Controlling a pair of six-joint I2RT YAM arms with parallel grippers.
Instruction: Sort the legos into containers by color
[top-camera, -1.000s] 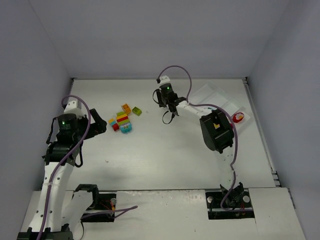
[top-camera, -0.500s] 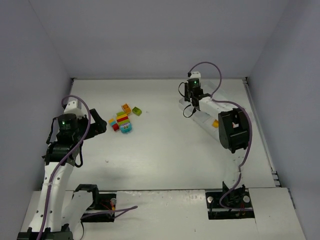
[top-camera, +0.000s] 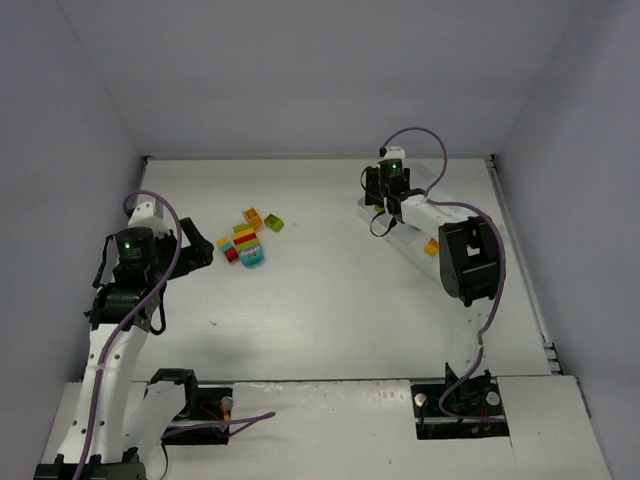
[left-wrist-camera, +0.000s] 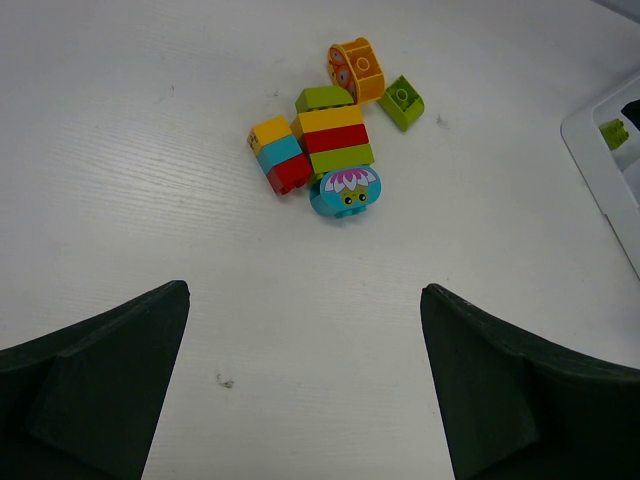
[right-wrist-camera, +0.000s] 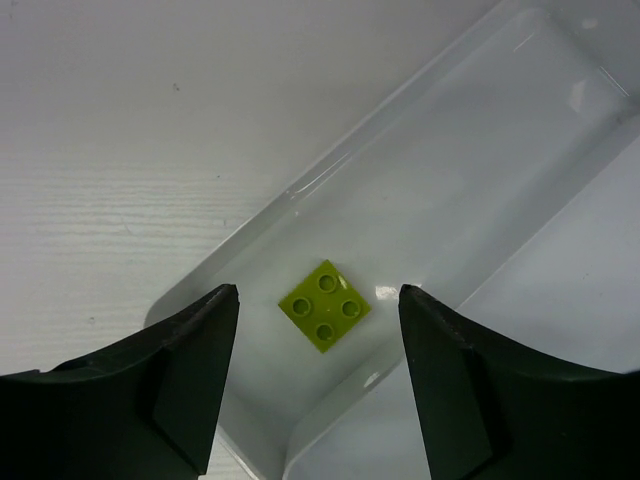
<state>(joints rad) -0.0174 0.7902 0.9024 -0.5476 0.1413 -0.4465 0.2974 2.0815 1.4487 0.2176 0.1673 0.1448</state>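
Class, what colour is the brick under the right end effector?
The brick is lime green; the right wrist view shows it best.

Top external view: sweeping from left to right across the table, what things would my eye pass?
left gripper → clump of stacked legos → loose lime lego → right gripper → orange-yellow lego

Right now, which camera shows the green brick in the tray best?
Right wrist: the green brick lies studs up, centred, in the tray. Left wrist shows it only as a speck at the right edge; overhead, the right arm hides it.
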